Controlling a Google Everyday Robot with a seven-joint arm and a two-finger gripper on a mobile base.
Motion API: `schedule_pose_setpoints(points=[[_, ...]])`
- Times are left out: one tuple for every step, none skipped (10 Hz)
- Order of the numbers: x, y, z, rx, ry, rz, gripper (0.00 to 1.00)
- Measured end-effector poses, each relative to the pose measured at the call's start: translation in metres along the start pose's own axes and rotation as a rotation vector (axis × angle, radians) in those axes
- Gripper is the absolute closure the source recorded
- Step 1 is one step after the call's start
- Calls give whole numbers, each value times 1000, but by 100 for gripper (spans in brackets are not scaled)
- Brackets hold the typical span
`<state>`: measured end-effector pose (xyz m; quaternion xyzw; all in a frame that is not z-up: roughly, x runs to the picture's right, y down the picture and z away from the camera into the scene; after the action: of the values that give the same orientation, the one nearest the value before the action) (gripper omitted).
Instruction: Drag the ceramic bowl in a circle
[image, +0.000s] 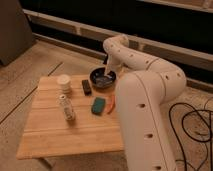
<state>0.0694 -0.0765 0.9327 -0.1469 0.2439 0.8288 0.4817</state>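
Gripper (106, 71) sat over the ceramic bowl (97, 79), just above frame centre at the table's (50, 130) far edge, the bowl directly beneath it; its grip could not be told.

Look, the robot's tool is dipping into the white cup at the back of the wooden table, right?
Not quite. The camera view shows the tool above the ceramic bowl at the back of the wooden table; the white cup stands apart.
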Motion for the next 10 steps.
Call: schedule_pose_setpoints(points=[[-1,-1,8,18,14,12,35],[1,-5,25,78,37,15,35],[4,-4,33,110,48,3,35],[7,-2,46,150,63,-25,35],[4,5,55,168,53,-63,35],[2,8,59,173,49,-77,35],[0,12,65,179,48,-91,35],[-1,15,70,177,52,-98,35],[2,17,75,168,70,-92,35],[7,17,83,152,100,-78,35]])
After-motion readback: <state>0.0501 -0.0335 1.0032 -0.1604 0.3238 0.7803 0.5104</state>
